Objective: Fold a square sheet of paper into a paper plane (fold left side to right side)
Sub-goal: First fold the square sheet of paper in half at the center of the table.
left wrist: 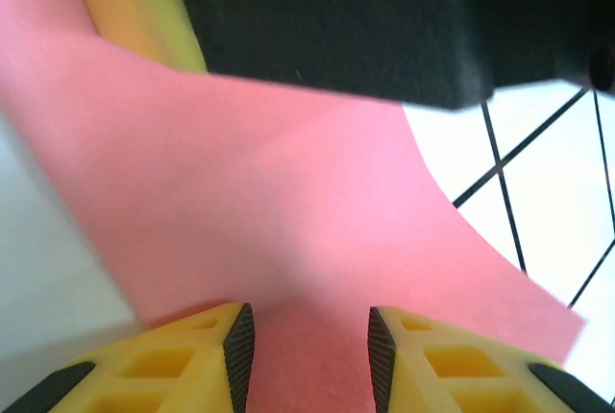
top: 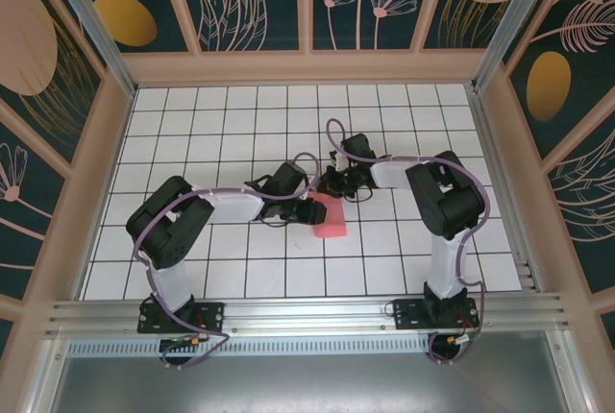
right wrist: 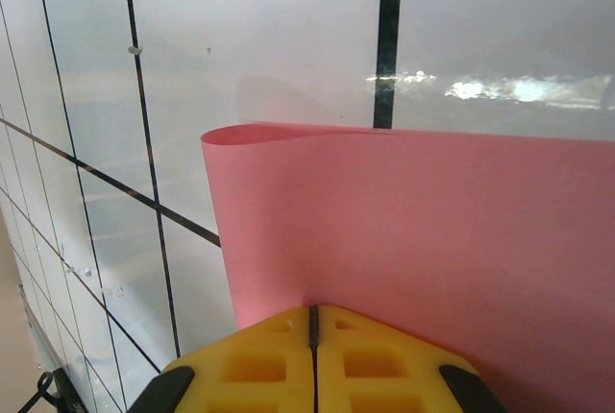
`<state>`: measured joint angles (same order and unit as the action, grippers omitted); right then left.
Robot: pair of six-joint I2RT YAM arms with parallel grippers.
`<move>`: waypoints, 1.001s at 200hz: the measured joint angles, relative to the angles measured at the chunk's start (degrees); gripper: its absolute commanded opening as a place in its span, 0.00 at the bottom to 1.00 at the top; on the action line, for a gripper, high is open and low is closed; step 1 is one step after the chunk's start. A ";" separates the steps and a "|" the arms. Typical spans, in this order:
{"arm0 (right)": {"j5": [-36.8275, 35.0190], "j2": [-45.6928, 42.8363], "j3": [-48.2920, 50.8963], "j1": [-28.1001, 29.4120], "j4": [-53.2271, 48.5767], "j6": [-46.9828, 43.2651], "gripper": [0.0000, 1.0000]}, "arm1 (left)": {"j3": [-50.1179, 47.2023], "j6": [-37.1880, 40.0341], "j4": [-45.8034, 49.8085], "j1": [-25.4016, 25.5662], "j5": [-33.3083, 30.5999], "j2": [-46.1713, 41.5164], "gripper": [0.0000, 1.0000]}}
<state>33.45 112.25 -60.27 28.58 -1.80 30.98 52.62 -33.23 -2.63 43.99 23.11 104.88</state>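
Obs: the left gripper is hovering at the 9 o'clock side of the square sheet of paper. Its fingers are standing a narrow gap apart, with pink showing through the gap, and judging by the wrist view they are gripping nothing. The sheet is sitting near the middle of the white gridded surface, slightly toward 5 o'clock from centre. Part of it is bowing upward in a soft curl rather than lying flat. The right gripper is working at the sheet's 12 o'clock edge, its fingers pressing fully together and pinching that edge. Handling estimate: the paper is looking thin, light and limp, likely sliding easily on the glossy surface and creasing at any hard pinch. An edge or corner is the best hold, with the far side being pinned down. Count: one sheet, two grippers.
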 measured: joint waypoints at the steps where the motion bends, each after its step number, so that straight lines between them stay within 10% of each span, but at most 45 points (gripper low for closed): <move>1: 0.02 0.00 0.00 0.00 0.00 0.00 0.08 | -0.02 0.02 -0.02 0.00 0.02 -0.02 0.39; 200: 0.48 0.00 0.79 0.04 1.57 0.02 0.08 | -6.51 -3.78 -3.02 5.57 -1.05 -4.59 0.40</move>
<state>33.93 112.25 -59.48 28.62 -0.23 31.00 46.11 -37.01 -5.65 49.56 22.06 100.29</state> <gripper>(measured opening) 0.081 0.394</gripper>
